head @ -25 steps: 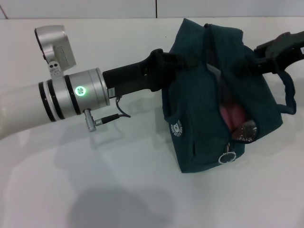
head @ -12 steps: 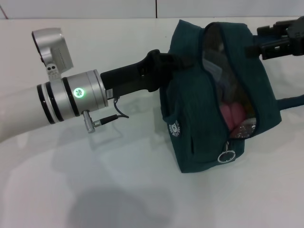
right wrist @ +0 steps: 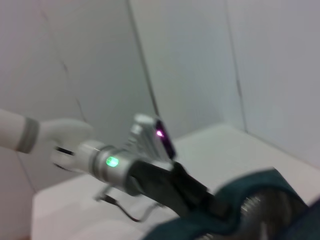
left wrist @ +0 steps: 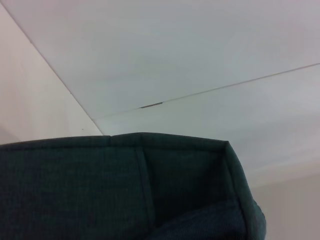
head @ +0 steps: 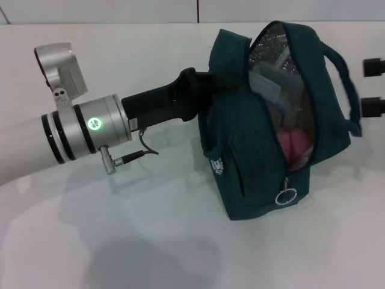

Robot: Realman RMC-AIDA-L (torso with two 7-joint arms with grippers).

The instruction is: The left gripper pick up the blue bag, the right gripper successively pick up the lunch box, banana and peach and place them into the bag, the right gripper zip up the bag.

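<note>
The blue bag (head: 264, 138) stands tilted on the white table, its zip open, with the ring pull (head: 285, 197) at the near end. Inside I see a pink peach (head: 293, 144) and a pale lunch box (head: 268, 84); the banana is hidden. My left gripper (head: 207, 90) is shut on the bag's left upper side, its fingertips hidden by the fabric. My right gripper (head: 374, 84) is open and empty at the right edge, apart from the bag handle (head: 349, 90). The bag fabric fills the bottom of the left wrist view (left wrist: 125, 190) and shows in the right wrist view (right wrist: 250, 205).
The white table (head: 150, 229) runs to a wall at the back. The left arm's silver wrist (head: 90, 126) reaches across the left half and also shows in the right wrist view (right wrist: 110, 162).
My right gripper has drawn back to the right, out of the bag and clear of its handle. The bag's mouth has fallen wider open, and the left arm has shifted slightly left.
</note>
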